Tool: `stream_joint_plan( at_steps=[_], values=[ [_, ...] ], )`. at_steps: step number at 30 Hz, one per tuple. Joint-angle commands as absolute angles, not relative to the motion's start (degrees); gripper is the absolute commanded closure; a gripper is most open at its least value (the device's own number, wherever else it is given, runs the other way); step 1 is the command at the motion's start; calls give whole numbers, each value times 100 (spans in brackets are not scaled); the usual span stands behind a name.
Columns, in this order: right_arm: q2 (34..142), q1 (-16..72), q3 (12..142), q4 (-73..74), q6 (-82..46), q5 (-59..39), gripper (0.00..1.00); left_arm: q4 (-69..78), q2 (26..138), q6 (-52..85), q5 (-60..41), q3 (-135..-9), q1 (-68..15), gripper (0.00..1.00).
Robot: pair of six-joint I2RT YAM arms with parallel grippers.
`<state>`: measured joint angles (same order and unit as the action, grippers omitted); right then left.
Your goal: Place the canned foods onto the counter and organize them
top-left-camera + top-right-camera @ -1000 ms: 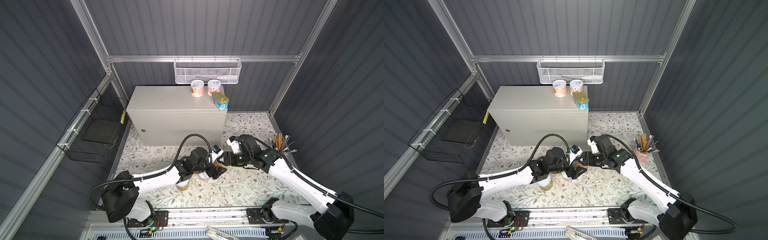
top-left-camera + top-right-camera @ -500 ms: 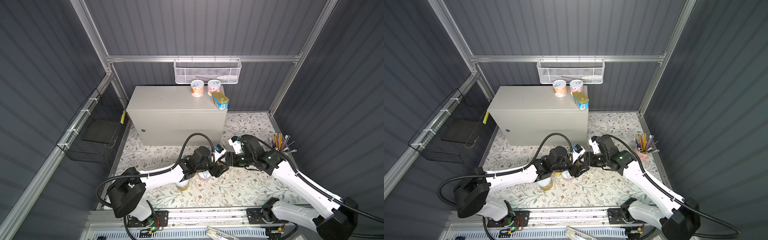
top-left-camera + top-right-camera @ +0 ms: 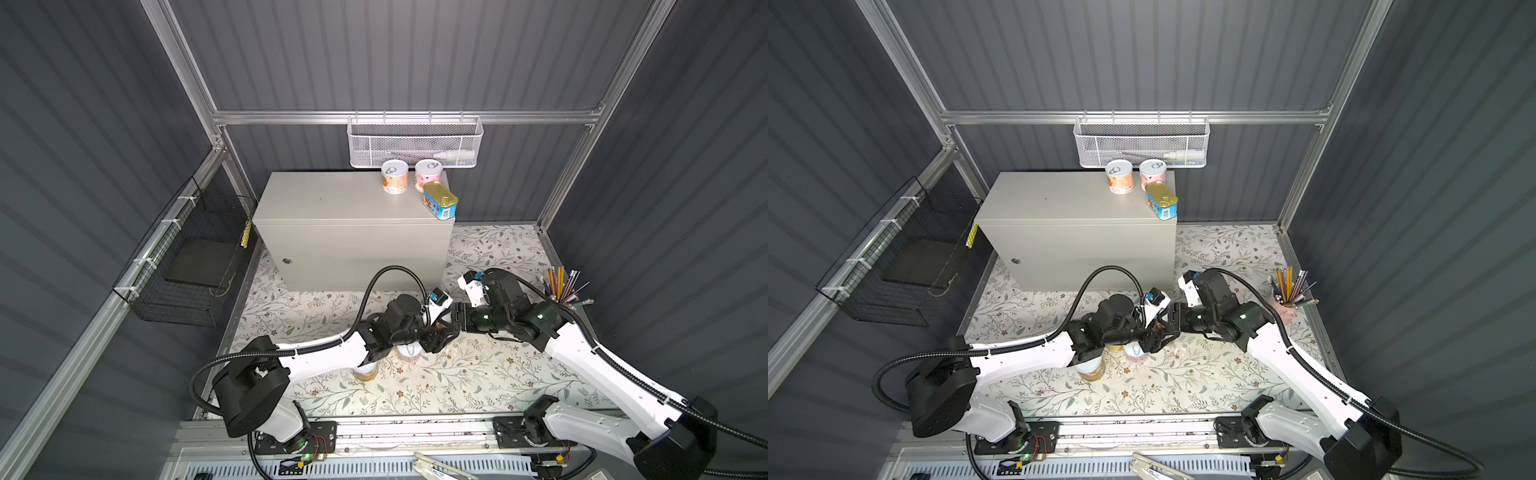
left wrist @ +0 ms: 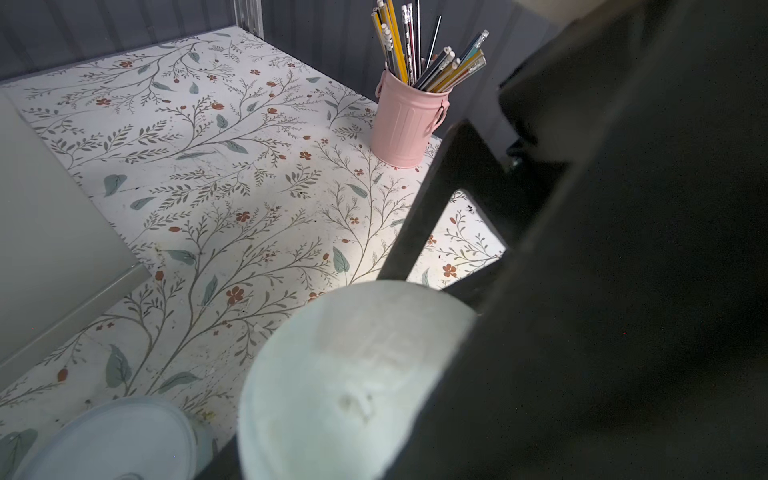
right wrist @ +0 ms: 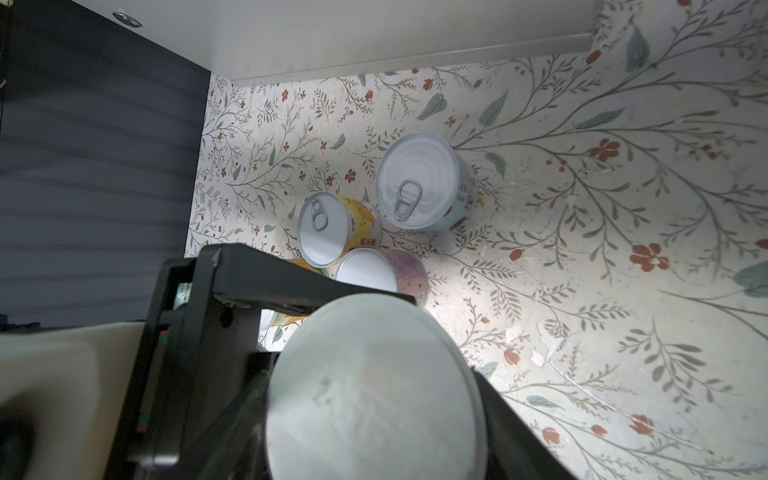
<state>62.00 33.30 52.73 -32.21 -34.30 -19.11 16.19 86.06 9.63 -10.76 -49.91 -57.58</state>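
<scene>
Floral tabletop (image 3: pixel 478 374) bears counter (image 3: pixel 353 245), pink pencil cup (image 4: pixel 403 124) (by right edge), loose cans (image 5: pixel 424 183).

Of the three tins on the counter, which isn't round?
The gold-topped blue tin by the counter's right edge: rectangular. The orange can and pink can behind it are round.

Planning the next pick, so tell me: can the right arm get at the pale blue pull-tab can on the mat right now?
Probably not yet: the right gripper is shut on a white-ended can that the left gripper grips too, so it has no free jaws for the pale blue can.
</scene>
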Motion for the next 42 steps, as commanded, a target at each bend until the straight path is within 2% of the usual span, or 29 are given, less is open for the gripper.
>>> stream_joint_plan(
  at_steps=[1,10,11,12,22,42],
  values=[
    [5989,3340,5174,-3031,-3541,-1824,41,1896,8416,1165,-800,-4929,-5733,43],
    [5727,3325,5000,-3148,-3701,-1015,8,1775,8273,1352,-801,-4972,-5736,46],
    [5689,3324,4971,-3120,-3712,-978,2,1755,8226,1354,-779,-4957,-5734,46],
    [5662,3322,4949,-3118,-3718,-951,1,1705,8203,1354,-774,-4981,-5731,46],
    [5619,3294,4765,-3020,-3855,-724,1,1414,7974,1384,-610,-4993,-5733,46],
    [4608,3092,3860,-2899,-4038,-38,1,-2,7208,1505,22,-5501,-5732,48]
  ],
)
